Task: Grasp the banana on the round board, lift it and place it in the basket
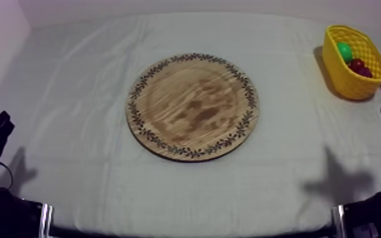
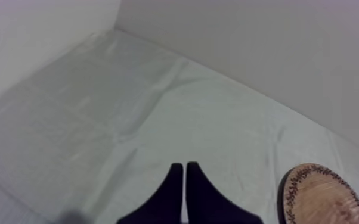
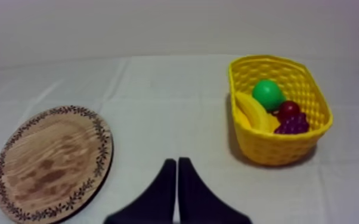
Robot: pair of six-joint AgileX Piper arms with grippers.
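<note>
Grey-white cloth (image 1: pixel 73 95), banana (image 3: pixel 250 110) inside yellow basket (image 3: pixel 277 152), apart from right fingers (image 3: pixel 165 190), left fingers (image 2: pixel 173 190), both pairs closed, empty.

A pale brown board (image 1: pixel 193 106) with darker grain blotches and a ring of dark leaf sprigs round its rim, on grey-white cloth (image 1: pixel 73 82). The basket (image 3: pixel 277 149) is bright yellow, its wall an open lattice. In it are a yellow banana (image 3: pixel 250 110), a round green fruit (image 3: pixel 268 93), a small red fruit (image 3: pixel 288 109) and purple grapes (image 3: pixel 293 125). The left gripper (image 2: pixel 185 167) and right gripper (image 3: pixel 177 161) are both black.
</note>
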